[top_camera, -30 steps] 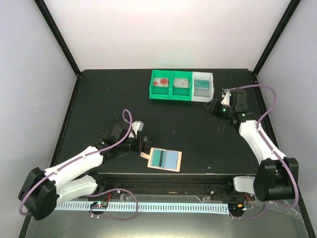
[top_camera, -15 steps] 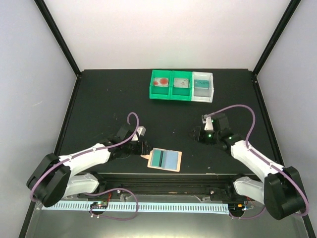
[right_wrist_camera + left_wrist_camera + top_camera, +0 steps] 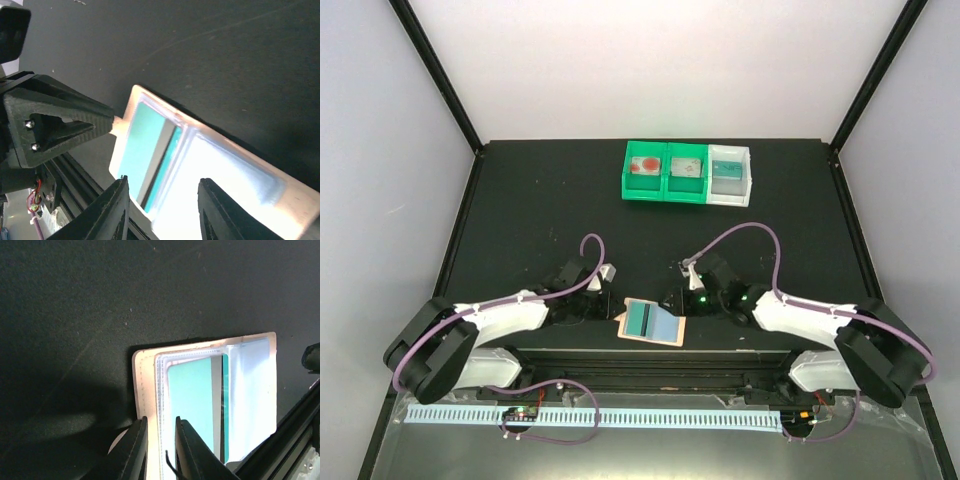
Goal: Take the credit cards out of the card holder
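**Card holder open, cards still inside**

The card holder [image 3: 652,325] lies open on the black table [image 3: 540,200] near its front edge, between the two arms. The left gripper [image 3: 160,422] is pinched narrow on the holder's tan edge, by the side tab. The right gripper [image 3: 162,182] hovers just above the open panels, partly open and holding nothing. The credit cards [image 3: 190,390], teal, sit in a clear sleeve. Any print on them is too washed out to read.

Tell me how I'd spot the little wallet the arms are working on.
On the black table, look at the middle of the near edge. An open tan-pink leather-like card holder lies there, showing a teal card with a dark stripe; the green and white plastic bins sit far back.
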`<state>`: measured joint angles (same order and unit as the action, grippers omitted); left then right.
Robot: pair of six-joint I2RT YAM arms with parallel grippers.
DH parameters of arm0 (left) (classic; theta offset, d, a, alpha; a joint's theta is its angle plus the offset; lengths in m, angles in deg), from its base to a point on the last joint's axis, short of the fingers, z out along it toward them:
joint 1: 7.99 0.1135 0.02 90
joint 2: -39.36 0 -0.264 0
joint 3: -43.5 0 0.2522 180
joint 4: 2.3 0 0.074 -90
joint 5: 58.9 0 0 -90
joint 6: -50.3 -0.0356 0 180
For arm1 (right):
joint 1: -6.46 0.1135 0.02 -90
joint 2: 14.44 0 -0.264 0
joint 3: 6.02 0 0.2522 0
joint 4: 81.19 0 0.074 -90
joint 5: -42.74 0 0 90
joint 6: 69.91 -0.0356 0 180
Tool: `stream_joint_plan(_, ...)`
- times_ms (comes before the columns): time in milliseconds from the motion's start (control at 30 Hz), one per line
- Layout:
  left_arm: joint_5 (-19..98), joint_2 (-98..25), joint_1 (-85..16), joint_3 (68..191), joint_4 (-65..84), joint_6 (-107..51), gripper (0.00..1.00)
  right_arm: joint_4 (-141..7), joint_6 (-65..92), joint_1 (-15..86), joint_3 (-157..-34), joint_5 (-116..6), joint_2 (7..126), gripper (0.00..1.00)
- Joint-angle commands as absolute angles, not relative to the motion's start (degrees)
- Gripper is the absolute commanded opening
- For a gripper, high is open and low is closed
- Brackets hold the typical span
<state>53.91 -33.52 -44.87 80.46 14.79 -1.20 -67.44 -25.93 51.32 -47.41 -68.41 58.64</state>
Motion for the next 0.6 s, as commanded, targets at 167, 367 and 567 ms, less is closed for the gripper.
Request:
stream_joint_plan(167,56.36,-32.45,-46.46,78.66,10.39,1.83,0.14,-74.76,-33.11,59.96,-49.71,-61.20,64.18,0.35)
stream_joint_plan(367,56.92,-31.30,-47.29,75.68,5.54,4.93,0.13,-72.86,-30.55,60.93,-52.81,-60.45,69.47,0.27)
stream_joint_plan(567,57.14,-30.84,-47.68,75.68,6.15,5.44,0.11,-69.93,-26.67,60.77,-54.02,-58.21,73.03,0.20)
